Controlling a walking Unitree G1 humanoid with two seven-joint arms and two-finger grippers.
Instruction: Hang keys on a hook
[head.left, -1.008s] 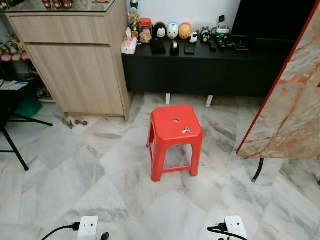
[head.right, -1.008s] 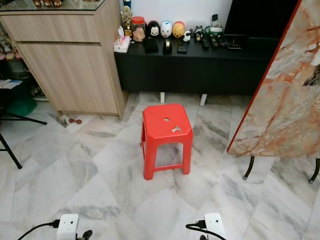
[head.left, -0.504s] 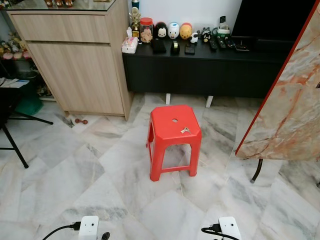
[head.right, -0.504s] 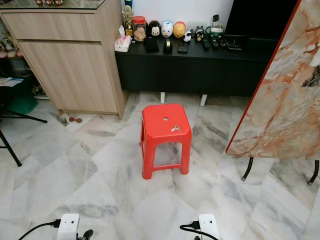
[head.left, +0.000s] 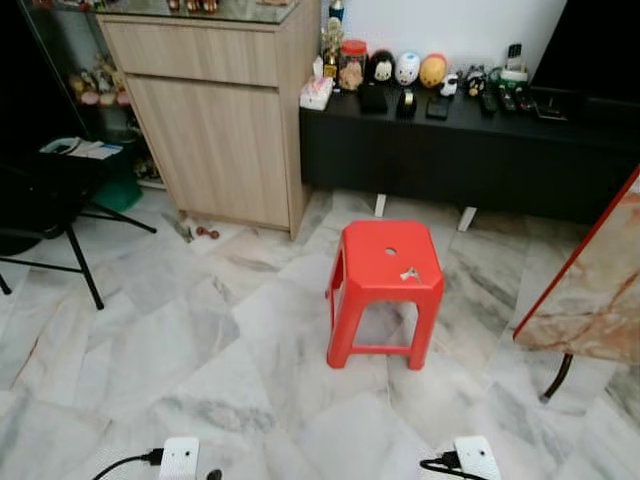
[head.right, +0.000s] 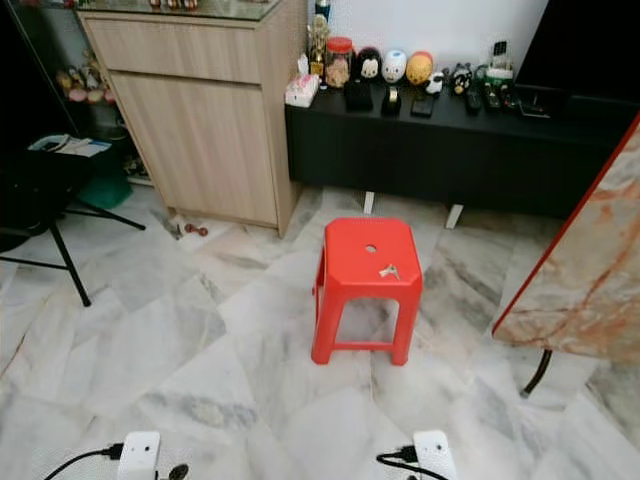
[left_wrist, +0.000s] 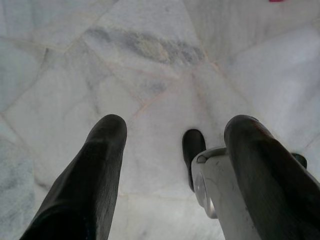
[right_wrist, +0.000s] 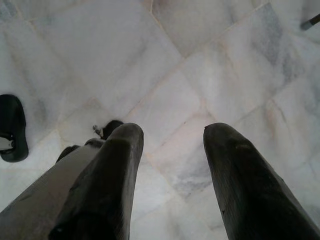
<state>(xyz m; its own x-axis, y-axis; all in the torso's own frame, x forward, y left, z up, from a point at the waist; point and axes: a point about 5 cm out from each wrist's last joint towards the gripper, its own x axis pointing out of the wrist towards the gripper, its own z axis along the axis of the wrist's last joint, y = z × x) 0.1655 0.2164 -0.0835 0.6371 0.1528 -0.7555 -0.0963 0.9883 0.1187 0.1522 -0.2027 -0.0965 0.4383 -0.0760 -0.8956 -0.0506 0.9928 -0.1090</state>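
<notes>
A small bunch of keys (head.left: 409, 273) lies on the top of a red plastic stool (head.left: 385, 290) standing on the marble floor a few steps ahead, right of centre. My left gripper (left_wrist: 172, 145) hangs open over bare floor tiles, nothing between its fingers. My right gripper (right_wrist: 172, 150) is open too, also pointing down at the floor. Both arms hang low at my sides, their white wrist units (head.left: 178, 458) at the picture's lower edge, far from the stool.
A wooden cabinet (head.left: 220, 130) stands at the back left beside a low black TV bench (head.left: 470, 150) lined with figurines and remotes. A marble-patterned table (head.left: 600, 290) juts in at right. A black folding stand (head.left: 60, 230) is at left.
The camera has swung left: the stool and the table now sit further right in the picture, and more of the dark left side with the folding stand shows. The keys lie as before.
</notes>
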